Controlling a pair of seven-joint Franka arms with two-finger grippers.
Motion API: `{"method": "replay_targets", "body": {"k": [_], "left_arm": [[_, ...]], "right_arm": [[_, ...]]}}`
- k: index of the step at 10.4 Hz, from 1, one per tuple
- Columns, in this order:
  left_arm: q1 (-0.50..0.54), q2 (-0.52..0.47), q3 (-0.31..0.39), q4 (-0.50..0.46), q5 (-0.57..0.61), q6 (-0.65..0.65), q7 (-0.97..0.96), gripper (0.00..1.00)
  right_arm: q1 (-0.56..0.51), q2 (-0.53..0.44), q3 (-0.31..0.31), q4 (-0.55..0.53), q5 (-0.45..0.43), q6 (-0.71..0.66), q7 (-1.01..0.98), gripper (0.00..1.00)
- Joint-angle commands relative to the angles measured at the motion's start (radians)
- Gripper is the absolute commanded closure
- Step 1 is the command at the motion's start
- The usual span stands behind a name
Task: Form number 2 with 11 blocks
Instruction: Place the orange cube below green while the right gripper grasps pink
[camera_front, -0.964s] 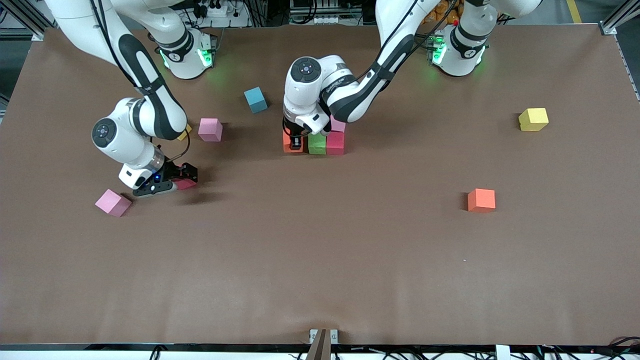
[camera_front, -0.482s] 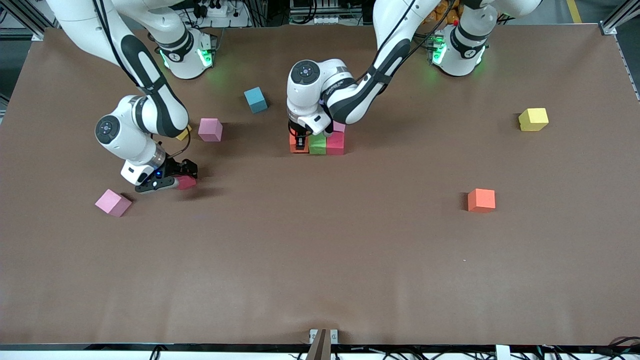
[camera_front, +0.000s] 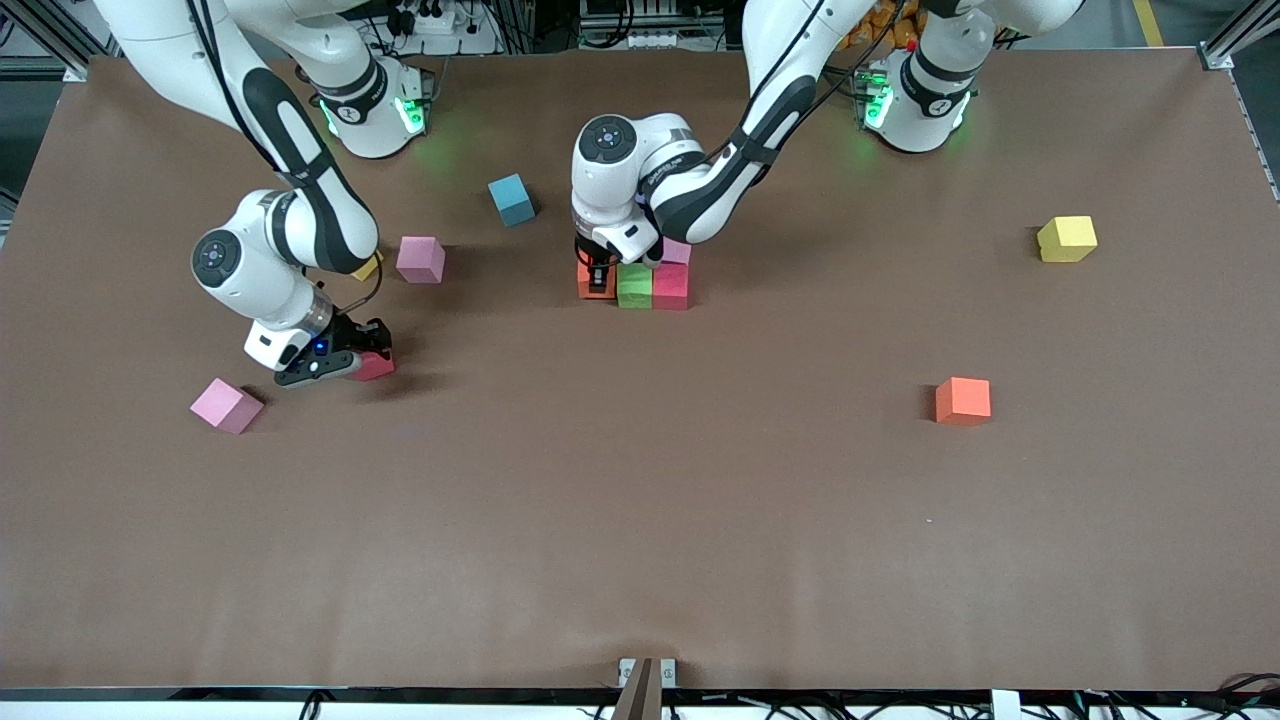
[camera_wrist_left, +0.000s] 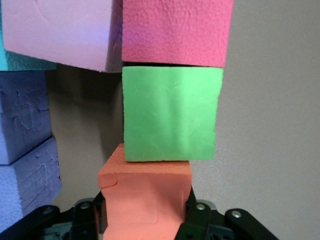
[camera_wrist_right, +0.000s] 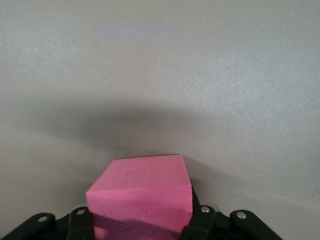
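My left gripper (camera_front: 598, 277) is shut on an orange block (camera_front: 593, 289), which touches a green block (camera_front: 634, 285). A red block (camera_front: 670, 285) follows in the same row, with a pale pink block (camera_front: 678, 251) against it. In the left wrist view the gripper (camera_wrist_left: 146, 210) holds the orange block (camera_wrist_left: 145, 195) below the green block (camera_wrist_left: 170, 115). Two purple blocks (camera_wrist_left: 25, 150) lie beside the row across a gap. My right gripper (camera_front: 362, 364) is shut on a second red block (camera_front: 376, 368), low at the table; this red block (camera_wrist_right: 142, 195) also shows in the right wrist view.
Loose blocks: light blue (camera_front: 511, 199) beside the left arm, pink (camera_front: 420, 259) and pink (camera_front: 227, 405) near the right gripper, yellow (camera_front: 1066, 238) and orange (camera_front: 962, 400) toward the left arm's end. The left forearm (camera_front: 700, 190) hangs over the cluster.
My left gripper has slid the orange block along the row until it touches the green block. My right wrist has shifted slightly; its red block stays almost in place.
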Motion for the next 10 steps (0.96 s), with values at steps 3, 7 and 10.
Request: {"method": "replay_targets", "body": {"k": [3, 7, 10], "left_arm": [[0.012, 0.008, -0.003, -0.005, 0.031, 0.019, -0.031, 0.97], [0.013, 0.014, -0.003, 0.001, 0.031, 0.019, -0.002, 0.0], [0.013, 0.013, -0.005, 0.002, 0.031, 0.018, -0.001, 0.0]], "right_arm": [[0.051, -0.016, 0.007, 0.064, -0.002, -0.007, 0.106, 0.93], [0.172, -0.01, 0.007, 0.099, -0.002, -0.008, 0.341, 0.93], [0.257, 0.008, 0.003, 0.151, -0.003, -0.062, 0.548, 0.94]]}}
